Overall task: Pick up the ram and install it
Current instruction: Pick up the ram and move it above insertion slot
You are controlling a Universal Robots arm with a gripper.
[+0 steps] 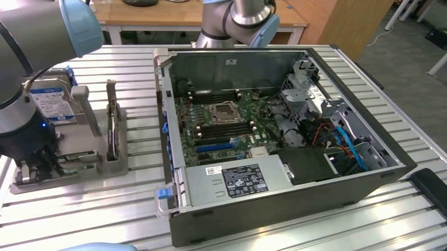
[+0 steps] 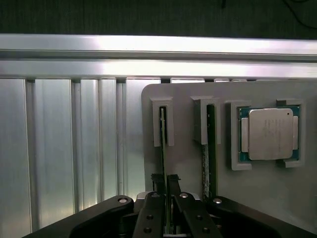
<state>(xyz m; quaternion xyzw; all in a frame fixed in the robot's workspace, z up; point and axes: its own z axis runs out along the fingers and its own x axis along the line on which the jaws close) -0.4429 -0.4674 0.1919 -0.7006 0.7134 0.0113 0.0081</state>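
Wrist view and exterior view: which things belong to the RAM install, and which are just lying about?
Job in hand: ram, gripped by the pincer; its holder; motherboard.
Lying about: second stick; CPU; hard drive.

The ram [image 2: 162,153] stands on edge in the grey holder [image 2: 262,198]; a second stick [image 2: 210,163] just beside it leaves only a narrow lane between them. On the ram's other side the slatted counter [image 2: 59,148] lies free. The computer case [image 1: 279,212] is open on top; blue cables [image 1: 347,140] appear to crowd its drive-bay end.
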